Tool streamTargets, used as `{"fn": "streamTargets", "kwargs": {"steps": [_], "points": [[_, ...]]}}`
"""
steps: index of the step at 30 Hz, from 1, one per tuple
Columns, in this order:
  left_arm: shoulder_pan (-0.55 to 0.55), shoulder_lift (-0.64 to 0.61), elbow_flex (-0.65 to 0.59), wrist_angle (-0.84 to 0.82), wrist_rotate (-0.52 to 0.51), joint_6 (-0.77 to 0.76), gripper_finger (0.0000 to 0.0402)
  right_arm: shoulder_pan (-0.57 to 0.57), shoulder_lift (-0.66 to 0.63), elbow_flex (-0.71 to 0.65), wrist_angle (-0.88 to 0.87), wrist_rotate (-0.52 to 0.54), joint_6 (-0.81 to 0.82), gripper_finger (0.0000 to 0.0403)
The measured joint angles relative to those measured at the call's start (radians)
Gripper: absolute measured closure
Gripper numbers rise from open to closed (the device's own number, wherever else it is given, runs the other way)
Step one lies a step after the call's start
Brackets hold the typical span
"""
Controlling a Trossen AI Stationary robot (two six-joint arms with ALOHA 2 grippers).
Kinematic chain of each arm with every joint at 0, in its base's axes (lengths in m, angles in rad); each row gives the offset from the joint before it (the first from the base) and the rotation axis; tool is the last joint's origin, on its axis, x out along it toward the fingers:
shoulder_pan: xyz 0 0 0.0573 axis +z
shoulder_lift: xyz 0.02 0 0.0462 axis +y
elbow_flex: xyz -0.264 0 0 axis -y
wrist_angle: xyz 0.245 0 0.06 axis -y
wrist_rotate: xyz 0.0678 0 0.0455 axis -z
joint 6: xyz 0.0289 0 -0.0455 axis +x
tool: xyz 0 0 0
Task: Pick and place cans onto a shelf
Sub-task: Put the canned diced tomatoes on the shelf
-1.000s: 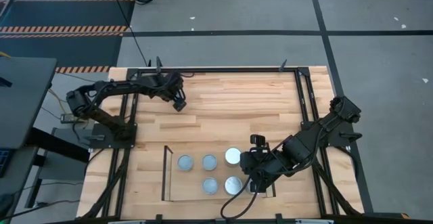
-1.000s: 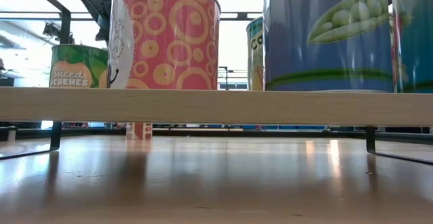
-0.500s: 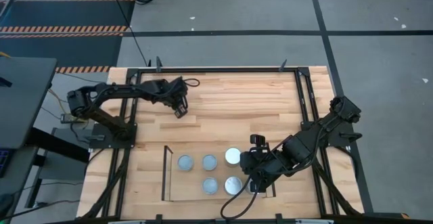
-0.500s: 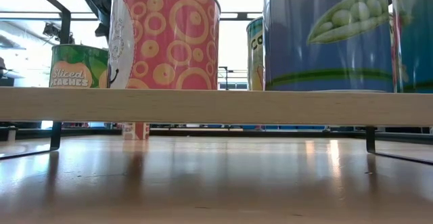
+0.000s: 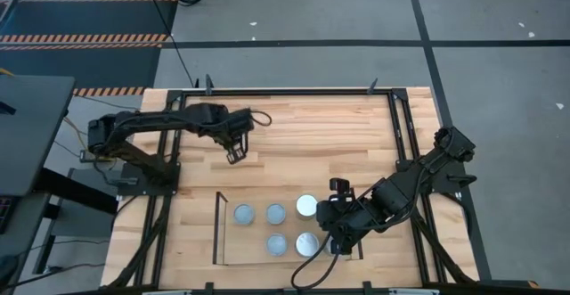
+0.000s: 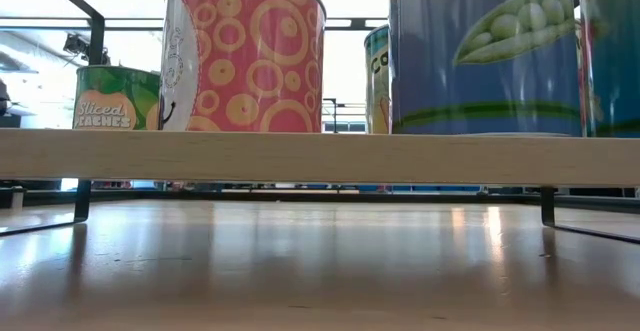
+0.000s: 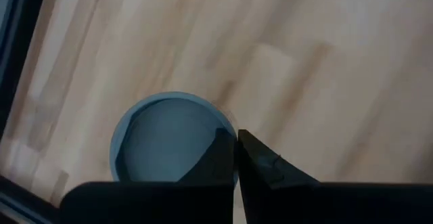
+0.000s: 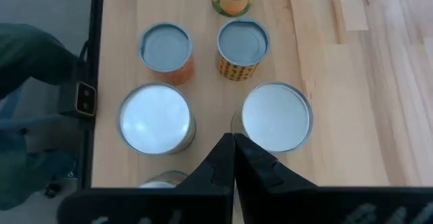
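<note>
Six cans (image 5: 275,213) visible, perhaps.

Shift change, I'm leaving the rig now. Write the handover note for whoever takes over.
Left gripper: jaws shut, over bare table away from the shelf, holding a loose can with a grey-blue top.
Right gripper: jaws shut, empty, at the shelf's right end.
Done: five cans show on the shelf from above. The right wrist view catches the edge of a sixth can under that gripper.
Left: the loose can is not yet shelved. No other cans are in view.
</note>
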Motion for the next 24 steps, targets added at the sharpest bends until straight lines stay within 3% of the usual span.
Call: {"fn": "streamTargets", "kwargs": {"steps": [6, 12, 19, 24], "points": [[-0.233, 0.000, 0.172, -0.077, -0.007, -0.217, 0.0395, 0.000, -0.001, 0.000, -0.063, 0.004, -0.009, 0.0391], [-0.445, 0.008, 0.251, -0.107, -0.018, -0.430, 0.0396, 0.000, -0.002, 0.000, -0.076, 0.006, -0.018, 0.0392], [-0.642, 0.051, 0.348, -0.103, -0.019, -0.544, 0.0397, 0.001, -0.003, 0.000, -0.079, 0.009, -0.053, 0.0393], [-0.729, 0.149, 0.441, -0.125, -0.014, -0.550, 0.0398, 0.001, -0.003, 0.000, -0.079, 0.009, -0.054, 0.0393]]}}
